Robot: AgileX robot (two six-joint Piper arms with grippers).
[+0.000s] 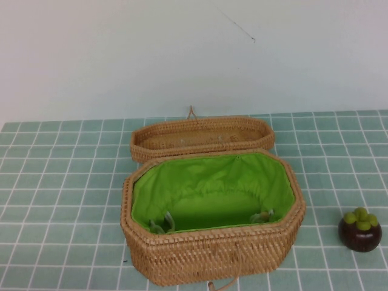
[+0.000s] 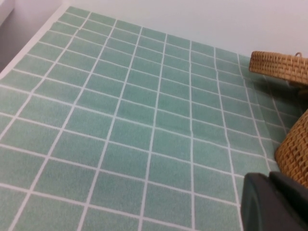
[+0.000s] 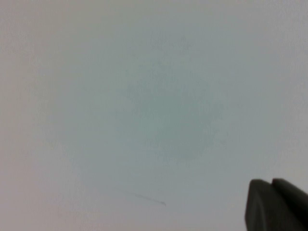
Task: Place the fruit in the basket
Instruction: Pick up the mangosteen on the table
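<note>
The fruit (image 1: 360, 229), a small dark maroon mangosteen with yellow-green leaves on top, sits on the tiled cloth to the right of the basket. The basket (image 1: 212, 254) stands open in the middle, green lining showing, its wicker lid (image 1: 202, 136) lying back behind it. Neither arm shows in the high view. My left gripper (image 2: 269, 179) is shut and empty, low over the cloth beside the basket's wall (image 2: 296, 149), with the lid (image 2: 279, 65) further off. My right gripper (image 3: 272, 183) is shut and empty, facing only the pale wall.
The green tiled cloth (image 1: 60, 200) covers the table to the left and right of the basket. A pale wall (image 1: 194, 54) rises behind. The cloth's left edge (image 2: 29, 45) shows in the left wrist view.
</note>
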